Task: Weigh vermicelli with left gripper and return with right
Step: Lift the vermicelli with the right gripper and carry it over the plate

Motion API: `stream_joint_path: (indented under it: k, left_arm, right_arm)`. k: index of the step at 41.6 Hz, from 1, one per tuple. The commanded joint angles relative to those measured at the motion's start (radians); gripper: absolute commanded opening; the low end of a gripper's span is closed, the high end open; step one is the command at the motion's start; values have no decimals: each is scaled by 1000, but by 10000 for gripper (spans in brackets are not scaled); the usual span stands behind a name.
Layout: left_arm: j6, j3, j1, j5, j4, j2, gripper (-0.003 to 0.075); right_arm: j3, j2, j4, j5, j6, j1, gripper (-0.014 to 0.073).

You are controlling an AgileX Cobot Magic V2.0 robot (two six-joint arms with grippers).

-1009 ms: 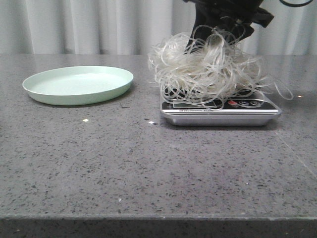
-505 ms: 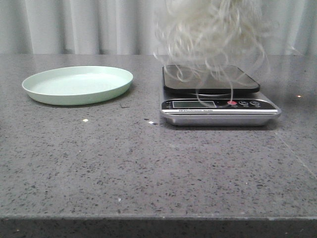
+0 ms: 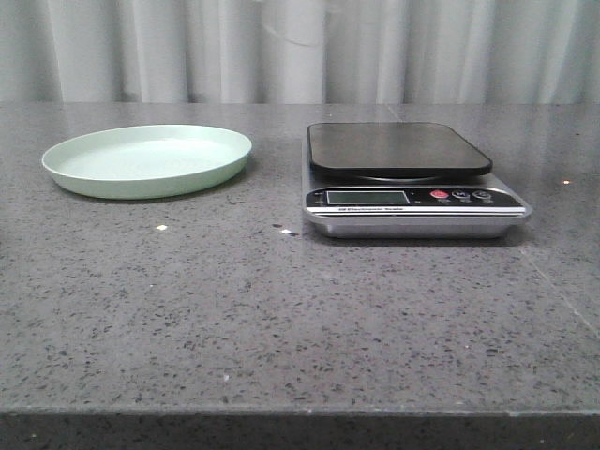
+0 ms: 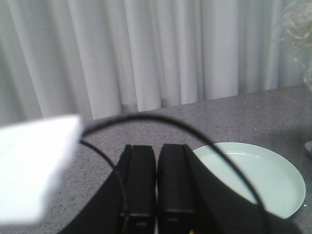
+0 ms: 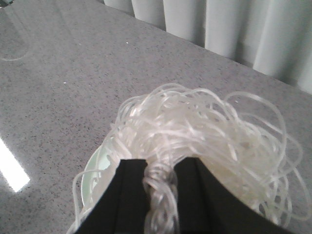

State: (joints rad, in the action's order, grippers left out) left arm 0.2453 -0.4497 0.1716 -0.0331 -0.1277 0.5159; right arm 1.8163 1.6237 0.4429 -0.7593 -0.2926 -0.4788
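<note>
My right gripper [image 5: 160, 168] is shut on a bunch of the vermicelli [image 5: 209, 131], a fluffy whitish tangle that hangs in the air. The pale green plate [image 5: 93, 171] shows below it in the right wrist view. In the front view only a faint stray loop [image 3: 298, 43] shows at the top; both grippers are out of that view. The plate [image 3: 145, 159] lies bare at the left, and the scale [image 3: 412, 199] with its bare black platform is at the right. My left gripper [image 4: 156, 148] is shut and empty, raised near the plate [image 4: 265, 178]. The vermicelli [image 4: 297, 24] shows at the edge of the left wrist view.
A grey speckled countertop [image 3: 281, 319] runs to a white curtain [image 3: 187, 47] at the back. A black cable [image 4: 146, 118] arcs over my left fingers, and a blurred white shape [image 4: 34, 170] sits close to the camera.
The vermicelli has been lifted off the scale and up out of the front view, drifting left. The scale's platform is now bare.
</note>
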Motion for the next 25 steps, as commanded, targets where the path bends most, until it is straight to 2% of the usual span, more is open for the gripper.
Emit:
stream_joint_path:
  k: [1,16,25]
  left_arm:
    - [-10,-27,-4,86,-12,2,137]
    - [-10,-27,-4,86,-12,2,137]
    - [-10,-27,-4,86,-12,2,137]
  right_arm:
    - [66,19,34,122,-6,-42,153]
    - [148,263,34,251,-6,-158,153]
    - [148,358,39,259,-6,-188,153]
